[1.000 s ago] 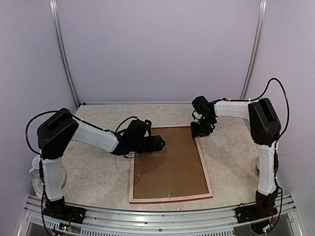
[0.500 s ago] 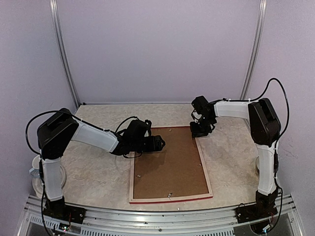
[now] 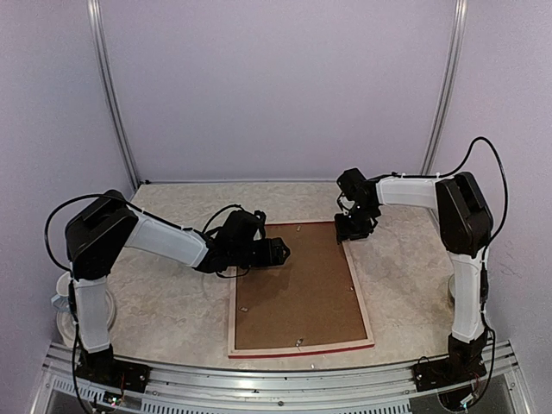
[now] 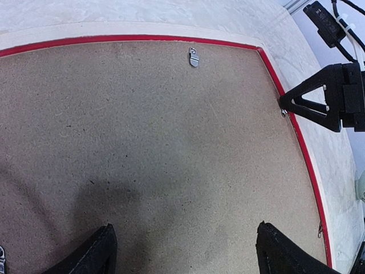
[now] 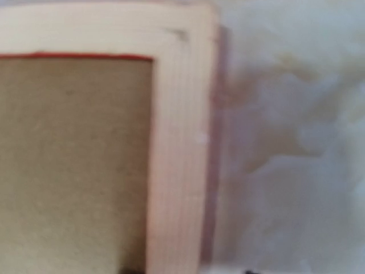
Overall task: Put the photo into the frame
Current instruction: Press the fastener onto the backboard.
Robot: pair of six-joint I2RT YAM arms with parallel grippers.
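Frame point(image 3: 361, 297) lies face down on the counter point(image 3: 172, 302) with its pale wood back up. The brown backing board point(image 3: 293, 289) sits inside it and fills it edge to edge. The photo cannot be seen in any view. Since a second ago almost nothing has moved, and both arms are in the same spots. The left fingers point(image 4: 97, 251) are spread wide open just above the board, holding nothing. The right fingers point(image 4: 311, 105) point at the frame's far right corner, but whether they are open or closed cannot be told. The right wrist view is blurry and shows only that corner.
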